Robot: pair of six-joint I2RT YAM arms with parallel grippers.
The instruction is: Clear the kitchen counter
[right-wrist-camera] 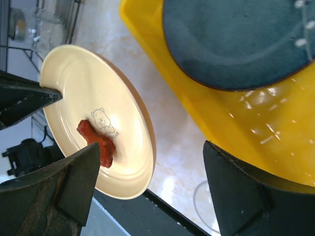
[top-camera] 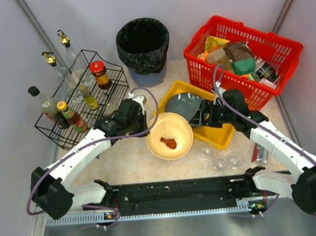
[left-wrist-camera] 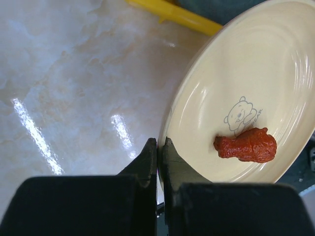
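We are seeing the left gripper (left-wrist-camera: 158,145) pinching shut on the left rim of the cream plate (top-camera: 180,128), which is carrying one red chicken piece (left-wrist-camera: 246,145). The right gripper (right-wrist-camera: 150,147) is hanging with its jaws wide apart, holding nothing, over the gap between that plate and the yellow tray (top-camera: 221,137). The desk (top-camera: 128,153) is spreading beneath everything, and the plate is hanging above its middle. The tray is crowding the plate from behind and is holding one dark grey plate (top-camera: 180,104), so we are counting two plates. Three clear glasses (top-camera: 220,161) are standing just right of the cream plate, with one dark packet (top-camera: 259,154) beyond them. One red basket (top-camera: 237,84) of packets, one black bin (top-camera: 143,42) and one wire rack (top-camera: 107,103) with at least six bottles (top-camera: 100,73) are lining the far side
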